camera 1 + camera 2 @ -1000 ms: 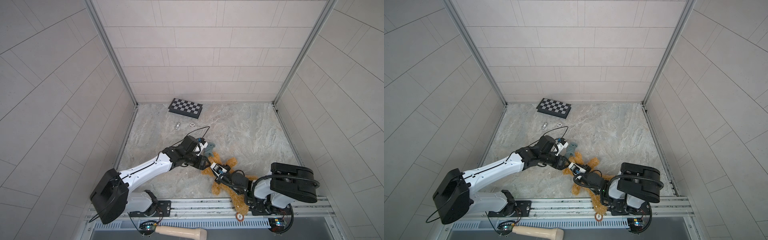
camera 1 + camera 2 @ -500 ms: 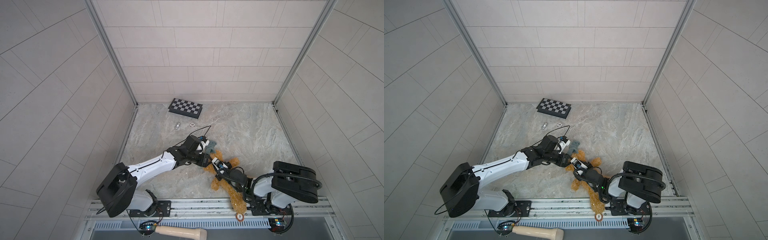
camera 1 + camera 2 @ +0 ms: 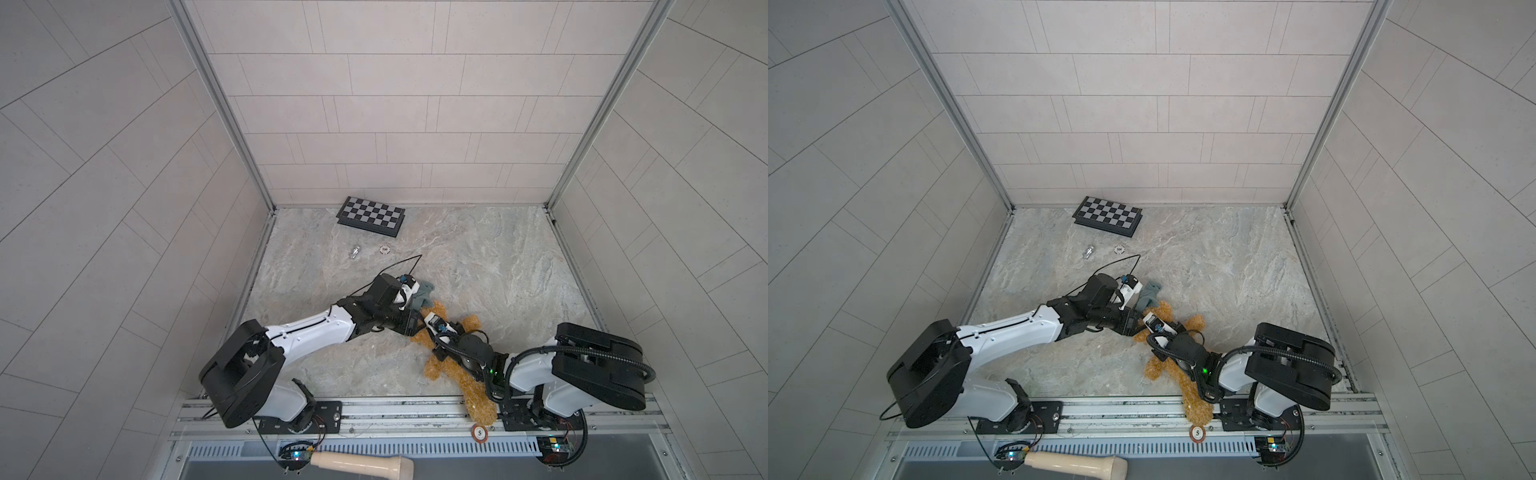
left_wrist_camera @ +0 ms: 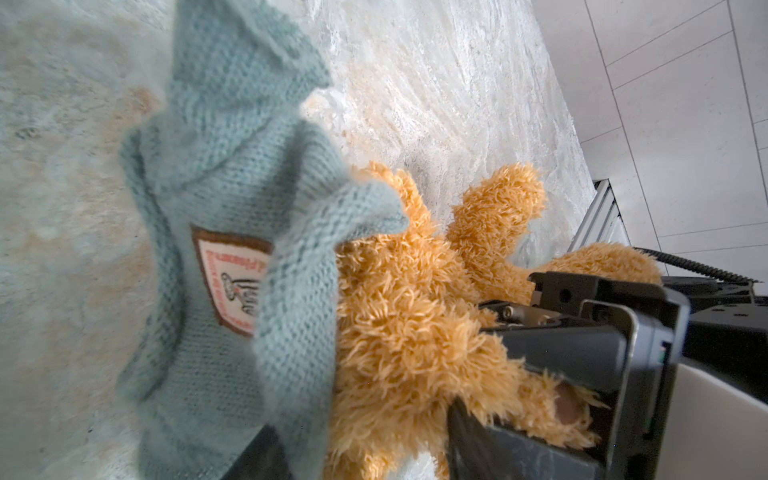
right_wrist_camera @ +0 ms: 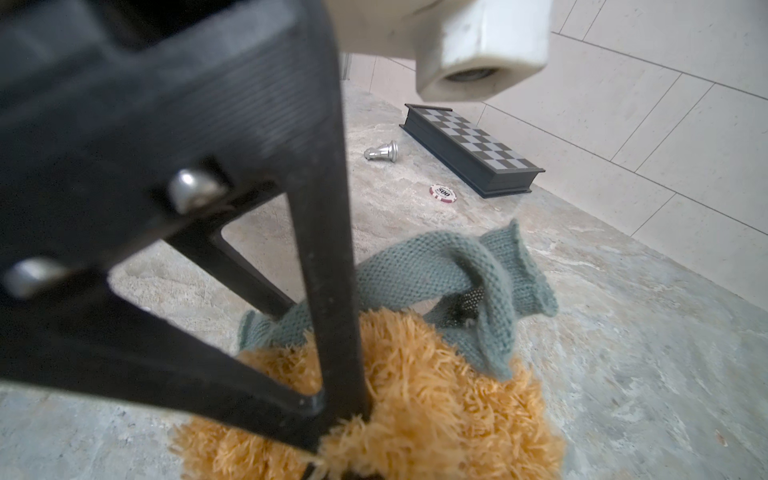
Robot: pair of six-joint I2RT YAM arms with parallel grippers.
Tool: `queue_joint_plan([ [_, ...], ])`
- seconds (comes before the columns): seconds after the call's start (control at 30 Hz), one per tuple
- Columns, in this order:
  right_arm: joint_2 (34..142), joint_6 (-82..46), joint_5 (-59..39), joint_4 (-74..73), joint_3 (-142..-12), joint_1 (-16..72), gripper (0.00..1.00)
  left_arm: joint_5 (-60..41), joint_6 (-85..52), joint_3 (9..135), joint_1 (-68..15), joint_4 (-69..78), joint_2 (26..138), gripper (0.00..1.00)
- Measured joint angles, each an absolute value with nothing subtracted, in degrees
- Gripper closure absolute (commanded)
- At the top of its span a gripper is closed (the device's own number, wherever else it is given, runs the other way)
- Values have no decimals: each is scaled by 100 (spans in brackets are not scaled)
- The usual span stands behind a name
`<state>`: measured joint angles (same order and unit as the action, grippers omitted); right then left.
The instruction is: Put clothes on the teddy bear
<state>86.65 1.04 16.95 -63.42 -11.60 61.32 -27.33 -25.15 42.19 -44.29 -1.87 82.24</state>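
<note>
Your left gripper [image 3: 415, 323] stands with jaws apart at the teddy bear [image 3: 471, 323], the grey-green sweater [image 3: 424, 291] hooked over one jaw; your right gripper [image 4: 540, 399] is clamped on the bear's shaggy fur. You have the bear at five o'clock on the tabletop [image 3: 478, 257], one leg over the front rail [image 3: 395, 409]. Pull hard and the knit may slip off, or the bear may slide over that rail. Work toward one o'clock, where bare room lies; the chessboard [image 3: 371, 215] sits at eleven.

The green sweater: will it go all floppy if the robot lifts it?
Probably floppy: the sweater lies crumpled and twisted, its knit folding over the teddy bear. Likely light: the knit looks thin and open. Probably not slippery, being fuzzy.
</note>
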Motion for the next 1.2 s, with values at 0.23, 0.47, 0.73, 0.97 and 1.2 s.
queue_joint_plan([
  [0.23,8667,82,1511,-6073,-1160,5911,77,-2810,-2622,4364,-4423,-32,8654,41],
  [0.47,8661,-163,1070,-6082,-1155,5603,56,-2805,-2720,4563,-4405,128,9059,43],
  [0.73,7756,-285,827,-5295,-991,5588,44,-2827,-2738,4563,-4491,104,9067,47],
  [0.97,6088,-392,849,-3841,-963,5623,34,-2681,-2689,4574,-4541,-32,9102,49],
  [1.2,5030,-659,939,-3033,-1175,5231,35,-2556,-2646,4571,-4541,-154,9126,48],
])
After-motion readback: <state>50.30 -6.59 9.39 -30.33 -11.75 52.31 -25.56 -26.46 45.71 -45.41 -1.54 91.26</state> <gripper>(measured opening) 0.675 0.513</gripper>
